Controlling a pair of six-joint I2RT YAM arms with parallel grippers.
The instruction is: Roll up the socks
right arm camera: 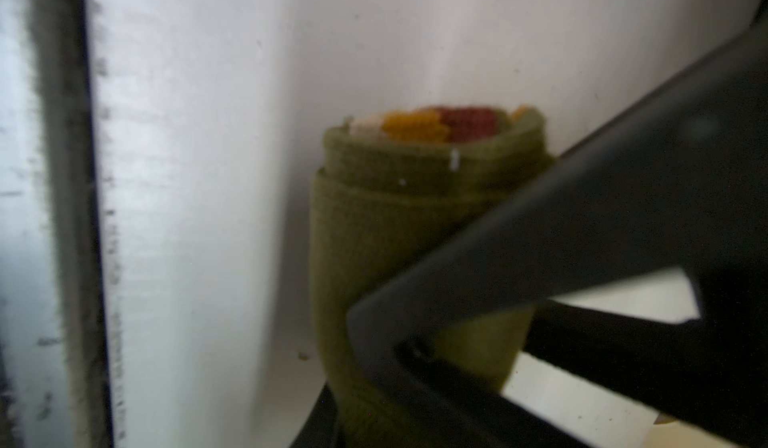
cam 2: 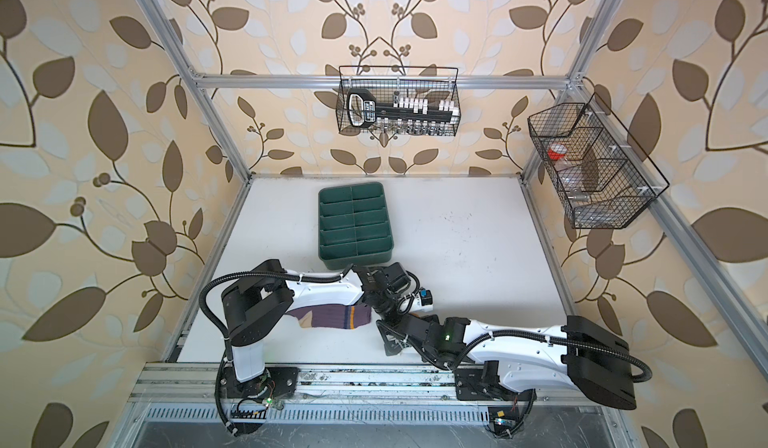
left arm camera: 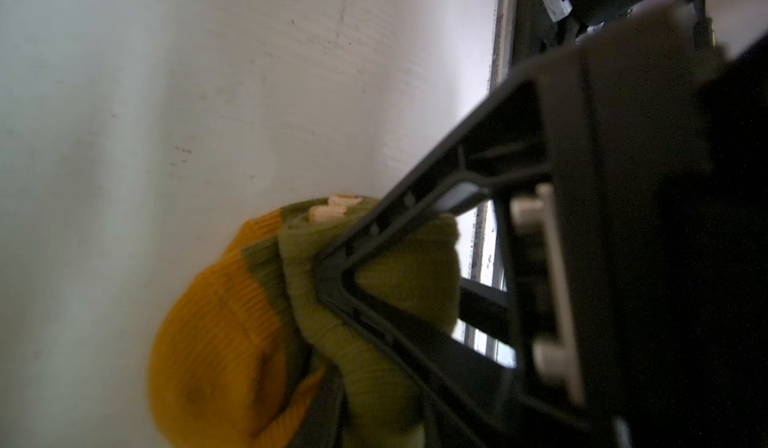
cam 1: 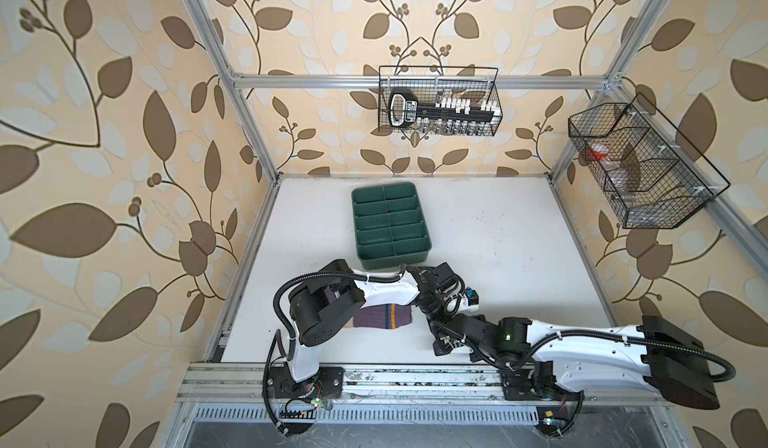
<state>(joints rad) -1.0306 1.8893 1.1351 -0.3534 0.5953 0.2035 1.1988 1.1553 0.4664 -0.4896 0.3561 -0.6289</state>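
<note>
Both top views are bright and evenly lit. The white table [cam 1: 498,234] shows only soft shadows under the arms, and the aluminium frame rails [cam 1: 415,81] bow toward the picture edges. The left wrist view is dimmer: the left end effector [left arm camera: 328,329] is a dark, unfocused mass at 3 o'clock, and the olive green sock [left arm camera: 374,363] looks soft. The right wrist view is smeared, with sheen on the table at 9 o'clock and the right end effector [right arm camera: 340,363] near black.

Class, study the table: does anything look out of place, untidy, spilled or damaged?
Nothing spilled or damaged. The green sock is rolled unevenly: its mustard toe bulges loose at the left gripper, though the end at the right gripper looks neat. The purple sock lies flat.
</note>
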